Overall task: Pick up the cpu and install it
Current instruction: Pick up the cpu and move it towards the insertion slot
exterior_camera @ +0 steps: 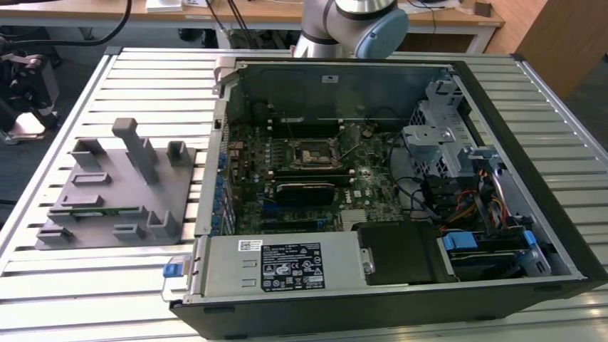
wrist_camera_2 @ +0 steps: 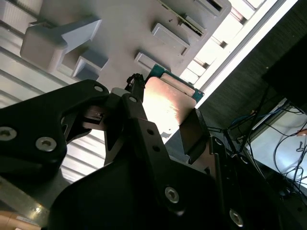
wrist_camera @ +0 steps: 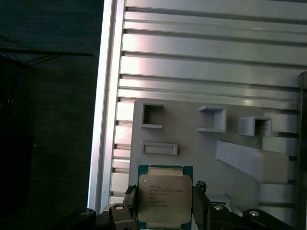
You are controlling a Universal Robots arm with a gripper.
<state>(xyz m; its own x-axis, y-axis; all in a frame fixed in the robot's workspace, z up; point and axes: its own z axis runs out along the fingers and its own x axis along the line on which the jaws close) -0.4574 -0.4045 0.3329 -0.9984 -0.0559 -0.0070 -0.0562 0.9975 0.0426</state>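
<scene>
Entry, cpu (wrist_camera: pixel 164 191): silver top up, over the grey fixture tray (wrist_camera: pixel 192 139); gripper (wrist_camera_2: pixel 165 108) narrowed, fingers (wrist_camera: pixel 201 206) pressed on two opposite edges, by my reading a firm hold; I would keep it level, grip the rim alone, never the underside; socket (exterior_camera: pixel 311 153) sits in the open case (exterior_camera: pixel 532 135) beside that tray.
</scene>
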